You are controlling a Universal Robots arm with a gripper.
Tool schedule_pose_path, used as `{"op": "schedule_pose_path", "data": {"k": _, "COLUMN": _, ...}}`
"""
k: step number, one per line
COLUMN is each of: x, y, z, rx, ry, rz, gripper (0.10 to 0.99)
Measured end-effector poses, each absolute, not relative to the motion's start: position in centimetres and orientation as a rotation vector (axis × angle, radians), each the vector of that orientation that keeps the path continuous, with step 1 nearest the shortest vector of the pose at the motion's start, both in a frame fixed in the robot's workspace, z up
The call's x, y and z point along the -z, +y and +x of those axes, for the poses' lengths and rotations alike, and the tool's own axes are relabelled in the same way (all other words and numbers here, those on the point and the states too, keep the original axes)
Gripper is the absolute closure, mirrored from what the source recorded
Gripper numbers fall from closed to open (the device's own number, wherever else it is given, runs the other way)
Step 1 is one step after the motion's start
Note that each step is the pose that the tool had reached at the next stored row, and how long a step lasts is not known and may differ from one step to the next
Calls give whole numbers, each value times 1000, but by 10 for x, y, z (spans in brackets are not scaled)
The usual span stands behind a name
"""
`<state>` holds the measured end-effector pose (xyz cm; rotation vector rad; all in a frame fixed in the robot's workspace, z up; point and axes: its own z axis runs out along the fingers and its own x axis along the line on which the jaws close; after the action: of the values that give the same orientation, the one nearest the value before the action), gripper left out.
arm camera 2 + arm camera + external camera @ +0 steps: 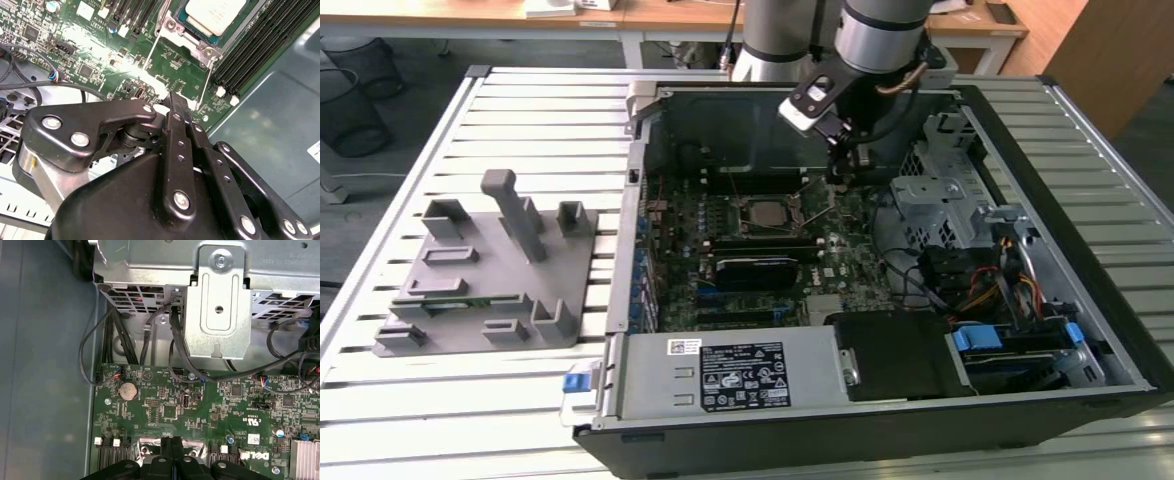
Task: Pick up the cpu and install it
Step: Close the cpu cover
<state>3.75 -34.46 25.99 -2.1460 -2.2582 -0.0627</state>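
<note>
At the near end of the open computer case [854,440] sits the labelled power supply [720,372]. Off to the exterior view's left, the grey fixture tray [480,290] stands on the slatted table [520,110]. Deeper inside the case lies the green motherboard [854,250]. The cpu [761,213] is already seated in its socket there, its pale metal top showing inside the socket's metal frame in the second wrist view [215,14], with black memory slots [260,45] alongside.

Just beyond it, towards the exterior view's right, the gripper [841,178] points down at the board. Its fingers are pressed together and carry nothing (both wrist views show them meeting tip to tip [177,105] [173,444]). They sit low over the board beside the socket, apart from the chip; whether they actually touch the board is hard to tell. Past the gripper stands the metal drive cage [220,305], with black cables looping beneath it.
</note>
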Motion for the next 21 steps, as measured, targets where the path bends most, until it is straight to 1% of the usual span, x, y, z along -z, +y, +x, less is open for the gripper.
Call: {"op": "schedule_pose_path", "data": {"k": 21, "x": -256, "y": -342, "z": 54, "rx": 63, "ry": -2273, "rz": -2130, "gripper": 980}}
